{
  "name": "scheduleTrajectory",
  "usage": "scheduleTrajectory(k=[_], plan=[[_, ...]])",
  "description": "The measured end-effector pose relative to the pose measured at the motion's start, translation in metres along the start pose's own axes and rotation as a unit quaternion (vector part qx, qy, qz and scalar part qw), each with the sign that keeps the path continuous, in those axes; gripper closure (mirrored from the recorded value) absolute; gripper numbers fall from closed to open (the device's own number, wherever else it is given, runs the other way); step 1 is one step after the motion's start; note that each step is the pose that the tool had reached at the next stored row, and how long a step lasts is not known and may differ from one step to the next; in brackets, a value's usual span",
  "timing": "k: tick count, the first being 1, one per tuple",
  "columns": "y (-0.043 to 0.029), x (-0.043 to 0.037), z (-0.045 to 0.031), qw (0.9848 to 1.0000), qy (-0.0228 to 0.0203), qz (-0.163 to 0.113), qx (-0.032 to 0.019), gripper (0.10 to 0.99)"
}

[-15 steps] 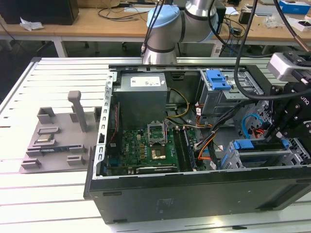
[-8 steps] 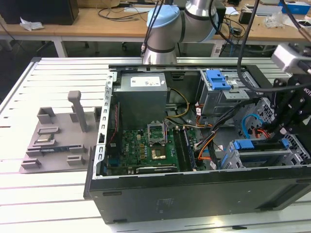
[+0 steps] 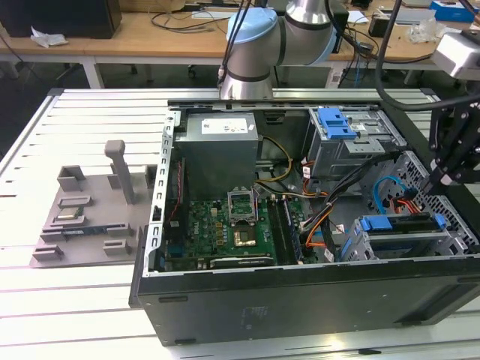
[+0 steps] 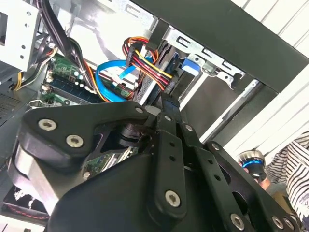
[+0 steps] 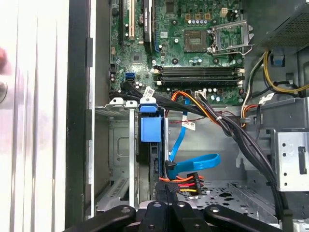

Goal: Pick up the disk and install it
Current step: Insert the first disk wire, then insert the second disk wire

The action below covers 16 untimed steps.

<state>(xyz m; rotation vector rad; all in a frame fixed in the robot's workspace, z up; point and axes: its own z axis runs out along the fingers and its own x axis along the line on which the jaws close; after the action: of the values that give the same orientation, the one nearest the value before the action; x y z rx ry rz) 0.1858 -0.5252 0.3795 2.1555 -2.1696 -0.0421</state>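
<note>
- Exterior view: the disk [image 3: 397, 225] sits edge-up in the computer case's [image 3: 300, 300] drive cage, near the desk's [image 3: 67, 300] corner.
- Gripper [image 3: 439, 176] hangs just above; its fingers are shut.
- Likely heavy, rigid, shock-sensitive; grip the blue carrier's sides.

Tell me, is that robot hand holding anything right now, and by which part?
No, it holds nothing. The hand sits low over the blue-framed disk standing in its bay at the computer case's edge, but its tips are closed on nothing.
</note>
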Motion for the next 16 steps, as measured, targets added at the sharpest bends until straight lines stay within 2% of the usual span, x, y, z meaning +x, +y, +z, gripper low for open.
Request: scheduleTrajectory(k=[11, 14, 16], plan=[[0.0000, 0.0000, -0.0003, 1.0000, 0.0001, 0.000, 0.0000, 0.973], [0.0000, 0.0000, -0.0003, 1.0000, 0.0001, 0.000, 0.0000, 0.784], [0.0002, -0.0009, -0.0007, 1.0000, 0.0004, 0.000, 0.0000, 0.784]])
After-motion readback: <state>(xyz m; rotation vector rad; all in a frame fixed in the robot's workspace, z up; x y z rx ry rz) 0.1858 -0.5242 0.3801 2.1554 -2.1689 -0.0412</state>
